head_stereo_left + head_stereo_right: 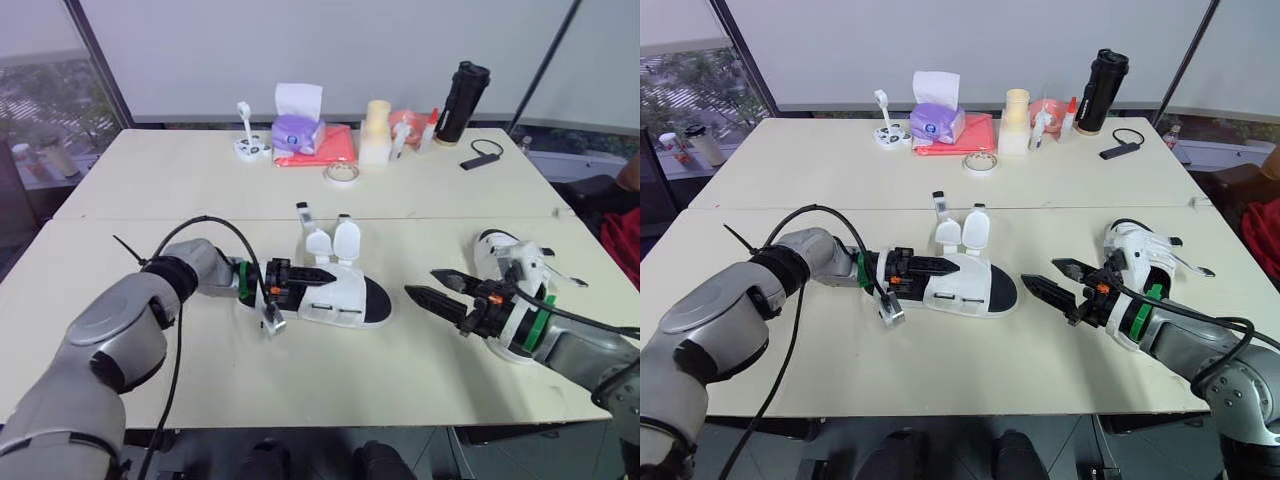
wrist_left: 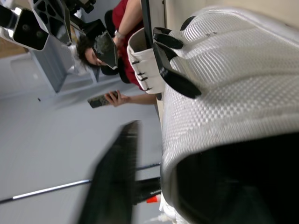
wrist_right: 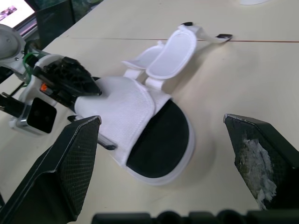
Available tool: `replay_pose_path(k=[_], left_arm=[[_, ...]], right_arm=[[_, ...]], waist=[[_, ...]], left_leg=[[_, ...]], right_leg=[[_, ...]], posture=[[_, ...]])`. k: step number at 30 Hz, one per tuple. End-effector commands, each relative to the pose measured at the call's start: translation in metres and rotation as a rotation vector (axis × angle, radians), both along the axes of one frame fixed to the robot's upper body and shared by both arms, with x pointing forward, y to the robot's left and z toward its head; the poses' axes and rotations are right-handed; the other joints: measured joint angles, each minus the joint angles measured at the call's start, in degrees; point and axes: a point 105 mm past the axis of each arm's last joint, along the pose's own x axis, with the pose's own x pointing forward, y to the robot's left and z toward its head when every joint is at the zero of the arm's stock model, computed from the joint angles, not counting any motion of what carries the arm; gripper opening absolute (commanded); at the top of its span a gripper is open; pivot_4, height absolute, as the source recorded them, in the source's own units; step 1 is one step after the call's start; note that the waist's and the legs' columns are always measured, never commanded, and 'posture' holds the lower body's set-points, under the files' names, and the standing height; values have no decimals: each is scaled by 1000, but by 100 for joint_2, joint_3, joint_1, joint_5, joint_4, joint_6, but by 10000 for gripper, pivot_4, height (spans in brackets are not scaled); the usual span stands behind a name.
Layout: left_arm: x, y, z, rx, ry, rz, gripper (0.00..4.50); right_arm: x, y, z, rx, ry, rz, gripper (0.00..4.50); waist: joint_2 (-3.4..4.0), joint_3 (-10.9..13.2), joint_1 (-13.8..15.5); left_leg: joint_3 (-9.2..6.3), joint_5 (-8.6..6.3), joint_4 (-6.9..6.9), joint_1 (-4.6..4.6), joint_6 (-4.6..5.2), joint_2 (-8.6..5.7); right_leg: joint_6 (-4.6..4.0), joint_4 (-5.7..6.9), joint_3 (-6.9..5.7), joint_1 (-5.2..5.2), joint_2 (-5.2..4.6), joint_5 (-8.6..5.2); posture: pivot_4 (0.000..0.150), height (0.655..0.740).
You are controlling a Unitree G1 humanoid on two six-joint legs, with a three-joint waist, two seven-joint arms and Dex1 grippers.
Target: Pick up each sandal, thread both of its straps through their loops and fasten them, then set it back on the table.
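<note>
A white sandal [image 1: 345, 298] with a black insole lies on the table's middle, toe toward the right. Its two strap flaps [image 1: 335, 240] stand up unfastened on the far side. My left gripper [image 1: 318, 274] is partly open at the sandal's heel-side upper [image 2: 224, 79], coming in from the left. My right gripper [image 1: 421, 282] hovers open just right of the sandal's toe, fingers [image 3: 70, 163] spread wide and pointing at it. A second white sandal [image 1: 508, 252] lies behind the right gripper near the table's right edge, its straps loose.
At the table's back stand a purple tissue box [image 1: 297, 130], an orange cloth [image 1: 335, 145], a tape roll [image 1: 341, 174], a cream bottle [image 1: 376, 132] and a black flask [image 1: 465, 100]. A person in red [image 1: 625, 225] sits at the right.
</note>
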Motion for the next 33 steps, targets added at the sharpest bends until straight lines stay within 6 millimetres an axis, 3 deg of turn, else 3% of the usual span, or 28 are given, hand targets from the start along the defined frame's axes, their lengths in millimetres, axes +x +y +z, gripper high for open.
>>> replay_pose_path(k=[1, 2, 3, 10, 19, 27, 28, 30, 32, 33], left_arm=[[4, 4, 9, -34, -4, 38, 39762], [5, 5, 7, -27, 0, 47, 44395], [4, 7, 6, -20, 6, 49, 44808], [0, 22, 9, -38, 85, 116, 44808], [-21, 48, 32, -120, 170, 160, 44808], [-19, 68, 56, -287, 244, 302, 44808], [-15, 73, 60, -349, 298, 357, 44808], [10, 88, 65, -543, 630, 608, 44808], [18, 93, 64, -626, 973, 685, 44808], [19, 92, 67, -627, 1048, 685, 44808]], right_arm=[[-1, 2, 8, -15, -34, 15, 45000], [-2, 3, 7, -13, -33, 20, 45000], [-3, 5, 6, -12, -26, 33, 45000], [-1, 12, -4, -14, 16, 107, 45000], [3, 11, -9, -22, 31, 129, 45000], [6, 10, -12, -25, 36, 132, 45000], [6, 9, -11, -22, 36, 132, 45000], [9, 6, -7, -18, 35, 131, 45000], [12, 4, -2, -16, 31, 131, 45000], [13, 3, -1, -14, 30, 132, 45000]], waist=[[0, 0, 0], [0, 0, 4], [1, -1, 7], [2, -2, -37], [4, -3, -35], [8, -6, -19], [9, -6, -26], [21, -12, -62], [22, -10, -98], [23, -10, -112]], left_leg=[[0, 0, 4, 0, 0, 0], [0, 0, 6, 0, 0, 0], [-1, 0, 10, 0, 0, 0], [-1, 0, 16, 4, 0, 2], [-2, 0, 17, 4, 0, 4], [-2, 0, 24, 5, 0, 4], [-3, 0, 24, 5, 0, 4], [-4, 0, 24, 6, 1, 7], [-4, 0, 24, 6, 0, 20], [-6, 0, 28, 4, 0, 26]], right_leg=[[0, 1, 0, 1, 0, 0], [0, 2, 0, 2, 0, 0], [0, 2, -1, 5, 0, 0], [4, 7, -1, 9, 3, 3], [4, 8, -1, 9, 1, 3], [3, 10, 0, 13, 0, 4], [3, 10, -1, 13, 0, 4], [3, 11, 0, 13, 1, 4], [2, 18, 0, 13, -2, 4], [1, 19, -1, 13, 1, 4]], posture=[[1500, 7400], [1500, 7400], [1500, 7400], [1500, 7400], [1500, 7400], [1500, 7400], [1500, 7400], [1500, 7400], [1500, 7400], [1500, 7400]])
